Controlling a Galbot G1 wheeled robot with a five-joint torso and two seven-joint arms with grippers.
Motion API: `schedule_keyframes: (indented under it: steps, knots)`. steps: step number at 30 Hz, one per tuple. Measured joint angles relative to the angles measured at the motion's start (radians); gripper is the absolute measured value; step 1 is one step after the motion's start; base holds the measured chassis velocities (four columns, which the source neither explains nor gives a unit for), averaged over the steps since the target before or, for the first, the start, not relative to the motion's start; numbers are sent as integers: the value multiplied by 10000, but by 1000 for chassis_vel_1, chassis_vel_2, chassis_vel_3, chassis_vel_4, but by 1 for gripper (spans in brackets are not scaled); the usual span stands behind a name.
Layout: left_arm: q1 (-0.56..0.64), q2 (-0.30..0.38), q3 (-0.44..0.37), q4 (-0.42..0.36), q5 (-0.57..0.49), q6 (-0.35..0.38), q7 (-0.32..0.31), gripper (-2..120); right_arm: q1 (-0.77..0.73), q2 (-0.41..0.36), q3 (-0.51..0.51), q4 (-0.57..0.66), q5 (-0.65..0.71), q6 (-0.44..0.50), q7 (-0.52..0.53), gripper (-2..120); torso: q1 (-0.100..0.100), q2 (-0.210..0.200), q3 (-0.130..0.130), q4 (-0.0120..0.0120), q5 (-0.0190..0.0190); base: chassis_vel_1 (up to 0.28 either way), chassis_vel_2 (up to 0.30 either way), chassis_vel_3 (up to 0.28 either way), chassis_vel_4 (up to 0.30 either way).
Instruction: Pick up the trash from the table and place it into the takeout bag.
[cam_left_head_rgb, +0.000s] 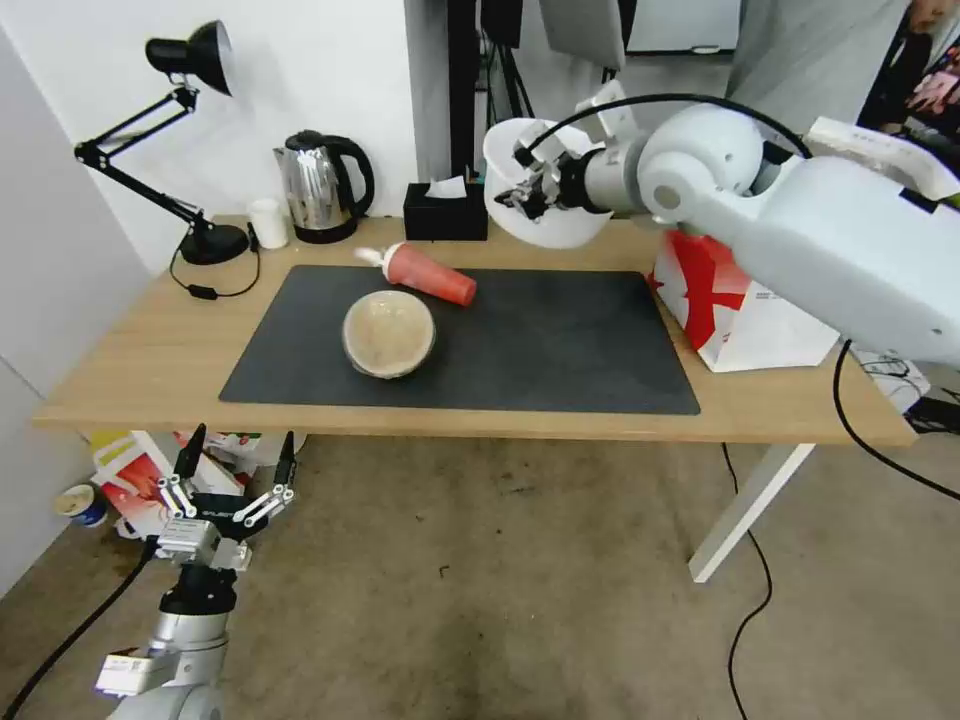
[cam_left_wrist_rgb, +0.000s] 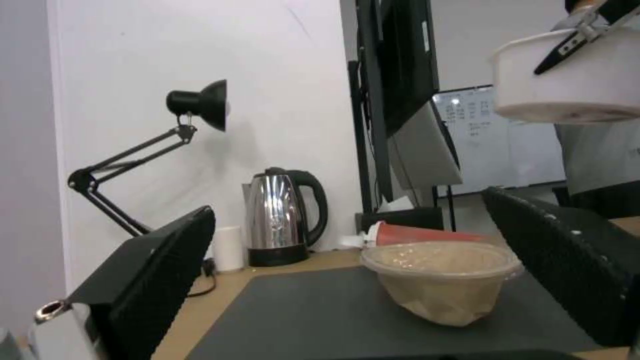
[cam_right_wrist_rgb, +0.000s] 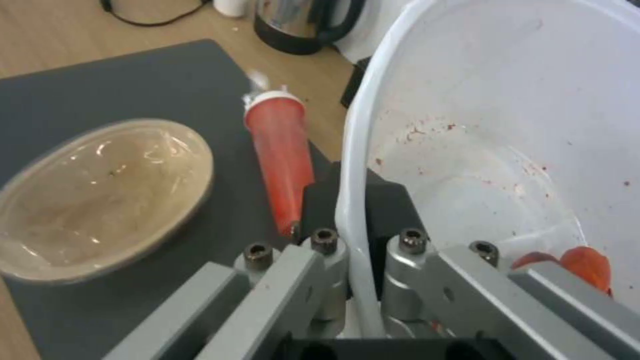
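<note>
My right gripper (cam_left_head_rgb: 520, 195) is raised above the back of the surface (cam_left_head_rgb: 150, 350), its jaws pinching the rim of the white bowl (cam_left_head_rgb: 560, 215): in the right wrist view one jaw sits inside the wall and one outside, with red scraps (cam_right_wrist_rgb: 580, 265) lying low in the bowl. The bowl is clear of the surface and hangs between the tissue box (cam_left_head_rgb: 445, 212) and the takeout bag (cam_left_head_rgb: 745, 310), not yet over the bag. My left gripper (cam_left_head_rgb: 235, 480) is parked low in front of the surface's near edge, jaws spread and holding nothing. Progress, as I judge it: first item lifted, none yet in the bag. Outstanding: the red drink cup (cam_left_head_rgb: 430, 273), lying on its side on the grey mat (cam_left_head_rgb: 560, 350) with its white lid toward the kettle (cam_left_head_rgb: 320, 185), and the beige lidded bowl (cam_left_head_rgb: 388, 333), standing on the mat just in front of the cup, close to it; whether they touch I cannot tell. The bag stands at the right end of the surface, partly behind my right arm, so I cannot confirm how its mouth lies. Other items noted: a black desk lamp (cam_left_head_rgb: 190, 60) and a small white container (cam_left_head_rgb: 267, 222) at the back left, and cables trailing off the right end. Nothing stands between the held bowl and the bag; the likely risk is scraps spilling from the tilted bowl.
</note>
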Motion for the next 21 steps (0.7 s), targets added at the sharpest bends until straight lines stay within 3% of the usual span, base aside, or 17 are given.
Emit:
schedule_keyframes:
  steps: [21]
  knots:
    - [1, 0, 0, 0, 0, 0, 0, 100, 677, -914, 181, -294, -41, 2, -544, 0, -1, 0, 0, 1, -1, 0, 0, 0, 0]
